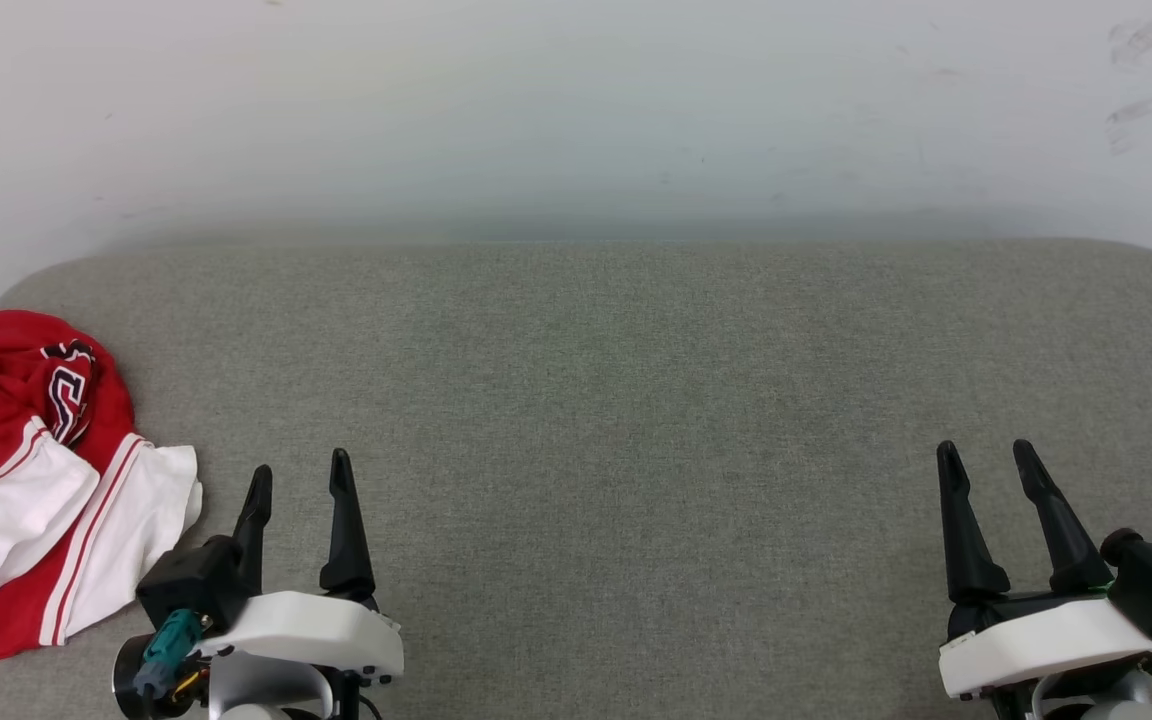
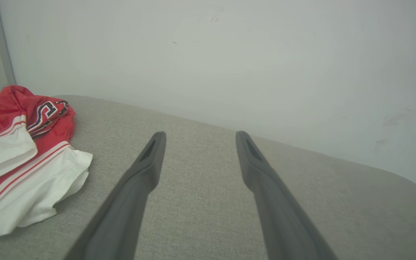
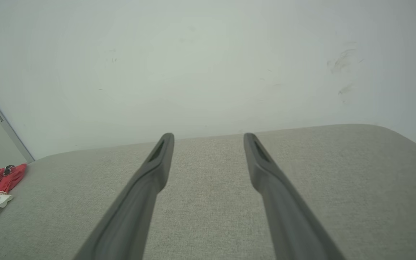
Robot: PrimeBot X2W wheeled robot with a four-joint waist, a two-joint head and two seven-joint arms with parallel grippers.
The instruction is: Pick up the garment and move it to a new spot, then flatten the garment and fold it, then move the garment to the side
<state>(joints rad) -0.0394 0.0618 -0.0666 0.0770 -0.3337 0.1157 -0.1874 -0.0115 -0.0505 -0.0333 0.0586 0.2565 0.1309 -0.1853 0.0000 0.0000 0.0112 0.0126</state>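
Grey cushion [image 1: 636, 450], garment [image 1: 36, 480] beside left end effector [image 1: 300, 463], right end effector [image 1: 986, 446] far, both spread.

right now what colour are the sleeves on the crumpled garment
White, edged with red-and-white stripe trim; the garment body is red. Clearest in the left wrist view.

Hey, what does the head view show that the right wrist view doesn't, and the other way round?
Head view: the left hand, open beside the garment, and most of the garment's crumpled heap with its white sleeves. Right wrist view: a grey strip running down the wall at its left. Shared: the open right hand, part of the garment, the grey cushioned surface and the white wall.
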